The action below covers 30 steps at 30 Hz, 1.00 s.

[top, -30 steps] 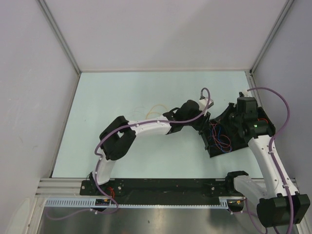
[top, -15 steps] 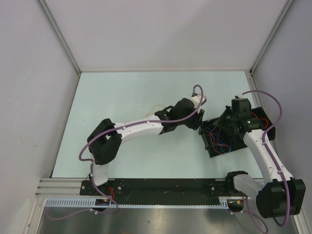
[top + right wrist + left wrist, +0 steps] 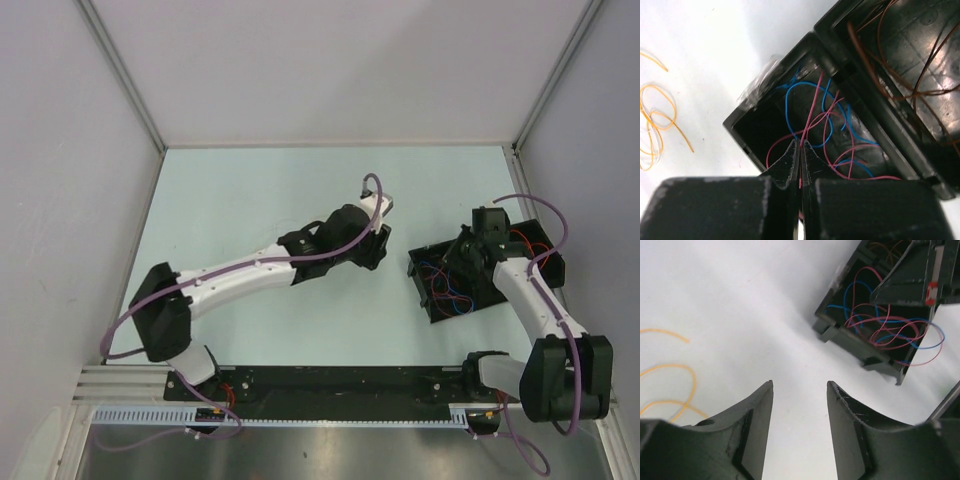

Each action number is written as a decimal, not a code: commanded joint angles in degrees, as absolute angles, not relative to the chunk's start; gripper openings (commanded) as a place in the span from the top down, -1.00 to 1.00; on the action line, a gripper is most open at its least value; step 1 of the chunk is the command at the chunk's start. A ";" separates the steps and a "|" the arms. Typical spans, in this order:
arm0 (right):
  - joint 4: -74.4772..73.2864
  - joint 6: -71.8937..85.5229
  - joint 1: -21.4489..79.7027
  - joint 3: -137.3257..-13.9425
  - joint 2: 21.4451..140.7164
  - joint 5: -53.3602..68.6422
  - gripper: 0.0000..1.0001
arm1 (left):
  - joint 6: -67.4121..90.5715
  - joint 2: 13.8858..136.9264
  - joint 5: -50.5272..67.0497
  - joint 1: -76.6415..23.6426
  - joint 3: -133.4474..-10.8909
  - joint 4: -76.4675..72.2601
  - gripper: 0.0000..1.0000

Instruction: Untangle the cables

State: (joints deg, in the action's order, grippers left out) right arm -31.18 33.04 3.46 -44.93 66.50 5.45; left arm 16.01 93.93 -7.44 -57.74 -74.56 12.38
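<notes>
A black two-compartment box (image 3: 436,314) sits at the right of the table. Its near compartment holds tangled red wires (image 3: 812,114) and blue wires (image 3: 788,107); they also show in the left wrist view (image 3: 875,322). The other compartment holds brownish-orange wires (image 3: 890,60). My right gripper (image 3: 800,143) is down over the red-and-blue compartment (image 3: 457,270), shut on a red wire that runs up between its fingertips. My left gripper (image 3: 800,384) is open and empty above the bare table, left of the box (image 3: 378,252). Loose orange cables (image 3: 675,367) lie on the table to its left.
The orange loops (image 3: 660,117) lie left of the box. A crumpled bit of clear plastic (image 3: 765,75) sits on the box's left rim. White walls enclose the table on three sides. The black base rail (image 3: 340,385) runs along the near edge.
My left arm has swung left and its gripper has drawn away from the box. My right gripper has moved down over the red-and-blue compartment.
</notes>
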 commanded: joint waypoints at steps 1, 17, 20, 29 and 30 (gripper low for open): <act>-25.76 30.50 1.15 -44.74 68.81 8.86 1.00 | 16.17 85.09 -13.35 -57.74 -70.15 16.69 -0.07; -26.45 26.98 0.44 -49.65 68.12 9.32 0.10 | 21.18 67.41 -22.33 -55.99 -50.37 17.93 -0.34; -28.47 26.54 0.35 -51.06 66.19 8.09 -0.05 | 21.45 67.24 -22.41 -55.90 -50.01 18.02 -0.37; -27.69 28.03 4.30 -47.82 68.90 5.62 0.67 | 21.36 66.80 -22.94 -55.90 -49.66 19.16 -0.37; -26.73 28.12 4.65 -47.46 69.34 5.62 0.72 | 21.36 66.71 -22.94 -55.90 -49.40 19.16 -0.37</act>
State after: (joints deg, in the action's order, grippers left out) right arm -28.38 27.40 3.40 -49.06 67.40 7.07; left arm 20.14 68.86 -21.47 -56.12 -49.89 19.86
